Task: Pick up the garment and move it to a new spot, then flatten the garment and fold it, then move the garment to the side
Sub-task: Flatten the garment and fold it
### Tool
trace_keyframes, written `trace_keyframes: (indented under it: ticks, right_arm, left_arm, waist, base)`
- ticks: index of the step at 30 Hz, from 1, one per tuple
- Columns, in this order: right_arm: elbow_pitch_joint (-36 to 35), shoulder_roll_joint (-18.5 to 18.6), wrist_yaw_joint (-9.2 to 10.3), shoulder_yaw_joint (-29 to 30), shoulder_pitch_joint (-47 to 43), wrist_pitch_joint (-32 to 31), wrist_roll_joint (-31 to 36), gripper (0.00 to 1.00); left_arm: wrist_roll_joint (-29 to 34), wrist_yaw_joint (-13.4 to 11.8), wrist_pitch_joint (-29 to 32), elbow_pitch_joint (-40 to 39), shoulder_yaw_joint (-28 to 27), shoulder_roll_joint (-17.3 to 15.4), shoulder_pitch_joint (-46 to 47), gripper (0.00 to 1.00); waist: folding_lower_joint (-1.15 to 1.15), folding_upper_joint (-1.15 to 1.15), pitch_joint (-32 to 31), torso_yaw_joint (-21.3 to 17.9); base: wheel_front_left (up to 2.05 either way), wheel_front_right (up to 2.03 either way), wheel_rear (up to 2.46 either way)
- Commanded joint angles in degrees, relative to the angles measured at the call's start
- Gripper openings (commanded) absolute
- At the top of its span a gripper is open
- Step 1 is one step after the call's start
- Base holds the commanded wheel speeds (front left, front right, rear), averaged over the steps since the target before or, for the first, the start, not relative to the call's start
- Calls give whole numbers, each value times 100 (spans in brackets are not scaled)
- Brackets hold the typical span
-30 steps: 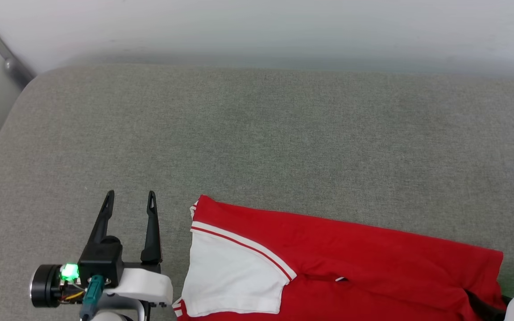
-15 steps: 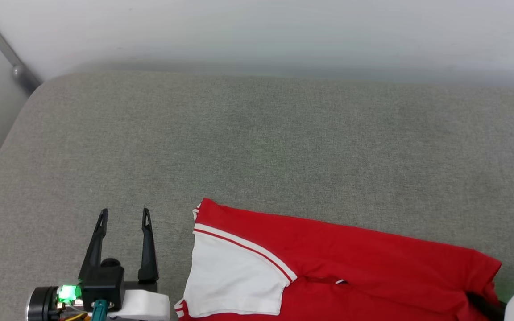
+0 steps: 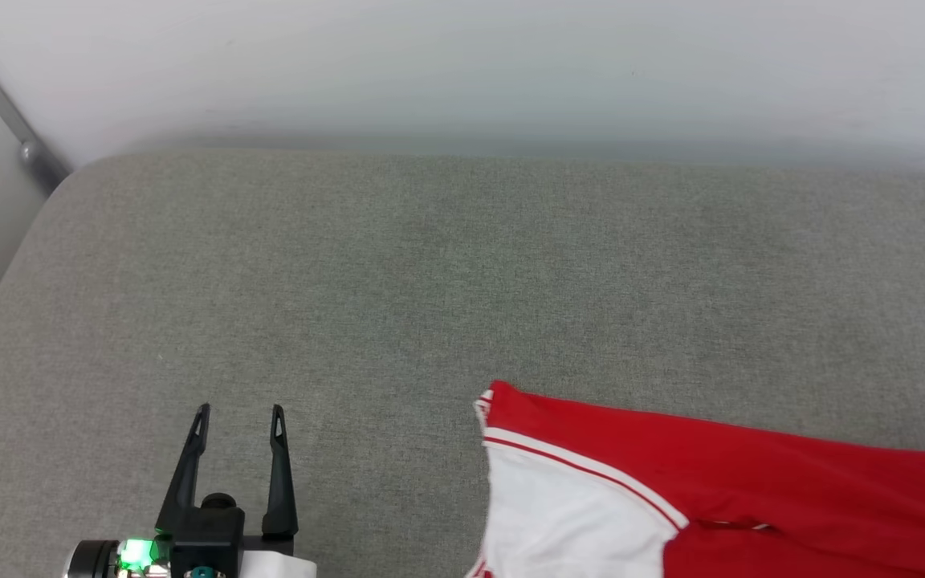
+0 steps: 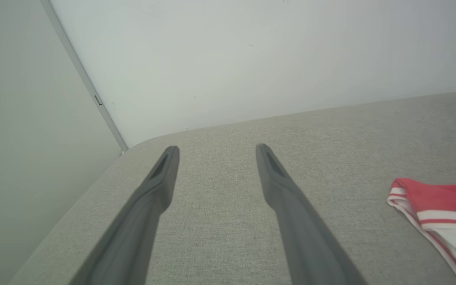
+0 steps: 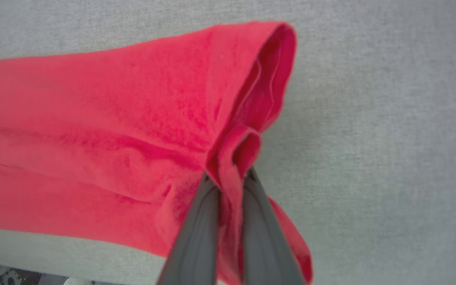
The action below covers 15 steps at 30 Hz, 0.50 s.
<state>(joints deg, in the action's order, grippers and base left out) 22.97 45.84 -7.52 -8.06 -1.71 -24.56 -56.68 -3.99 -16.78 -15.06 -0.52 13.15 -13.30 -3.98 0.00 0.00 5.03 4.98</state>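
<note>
two long dark fingers of the left gripper [image 3: 239, 411] are being held wide apart with nothing between them, low at the left of the head view, over a bare stretch of the grey woven padded surface [image 3: 430, 281]. in the left wrist view this left gripper [image 4: 217, 148] is being pointed toward the pale white wall [image 4: 251, 59] and the rounded far corner of the surface. the garment [image 3: 792, 490], a bright red soft jersey t-shirt with red-and-white striped trim, is being seen laid out on the same surface at the lower right of the head view, well apart from the left gripper, with its white sleeve [image 3: 567, 522] being turned toward that gripper and its right part being cut off by the frame's edge; the trimmed end of the sleeve is also being caught at the right edge of the left wrist view. in the right wrist view a bunched fold at the red edge of the garment [image 5: 113, 118] is being clamped between the fingers of the right gripper [image 5: 230, 176], which are being pressed almost together on the cloth. creases are being drawn across the red jersey toward that pinch, and a loose flap is being left hanging beside the right-hand finger.
</note>
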Motion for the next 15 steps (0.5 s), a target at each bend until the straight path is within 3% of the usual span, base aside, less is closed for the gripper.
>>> trace_keyframes:
  ticks: [1, 5, 15]
  right_arm:
    - [71, 89, 7, 86, -93, -41, 88, 0]
    - [-65, 191, 7, 212, -137, -158, 233, 0]
    - [-2422, -60, 5, -155, -314, -716, 853, 0]
  left_arm:
    - [46, 25, -14, 15, -19, 55, -71, 100]
    - [121, 101, -14, 49, -69, 119, -142, 100]
    - [211, 286, -14, 98, -198, 284, -210, 100]
  waist:
    - [0, 0, -21, -15]
    - [0, 0, -77, -31]
    - [0, 0, -196, -36]
  base:
    - [0, 0, 0]
    - [0, 0, 0]
    - [0, 0, 0]
